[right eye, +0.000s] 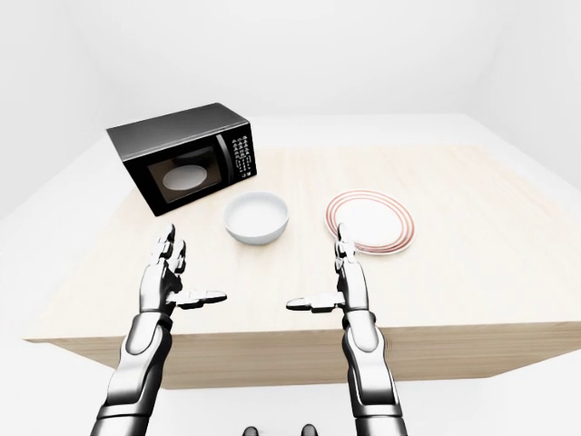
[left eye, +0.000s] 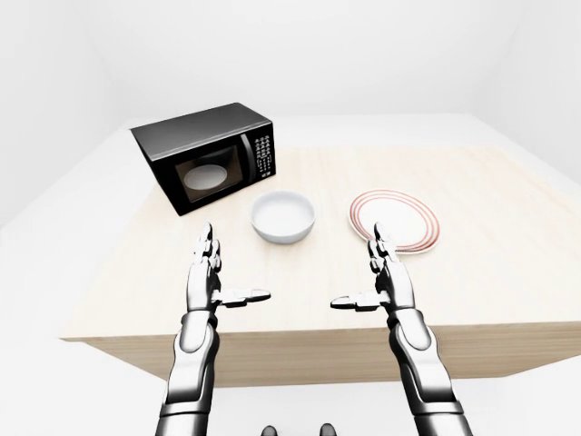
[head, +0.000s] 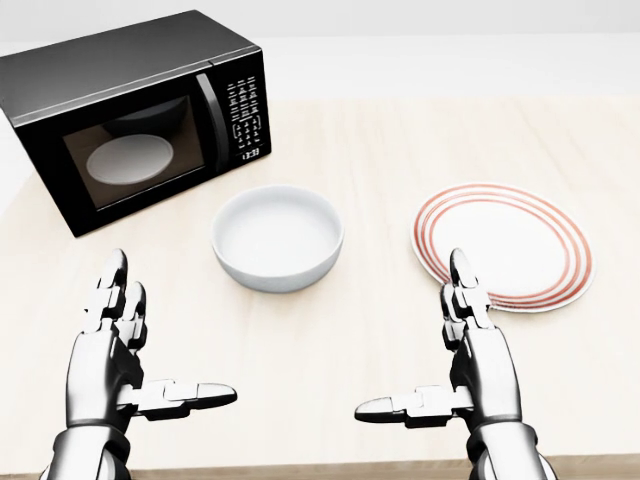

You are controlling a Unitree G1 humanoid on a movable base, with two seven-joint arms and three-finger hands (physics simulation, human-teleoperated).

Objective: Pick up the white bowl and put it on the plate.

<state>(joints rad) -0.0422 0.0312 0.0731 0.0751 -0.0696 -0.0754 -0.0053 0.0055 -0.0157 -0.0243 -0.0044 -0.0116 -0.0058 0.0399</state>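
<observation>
At head-view centre sat the bowl (head: 278, 237), plate (head: 503, 246) to its right; left hand (head: 112, 362) and right hand (head: 468, 365) hovered below, fingers spread

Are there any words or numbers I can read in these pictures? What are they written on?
Microwave keypad: rows of small white button labels, too small and blurred to read.
Microwave clock display, below the keypad: a few pale digits, too blurred to read for sure.
White bowl: no writing.
Plate: only red rings, no writing.
Table: no writing.
</observation>
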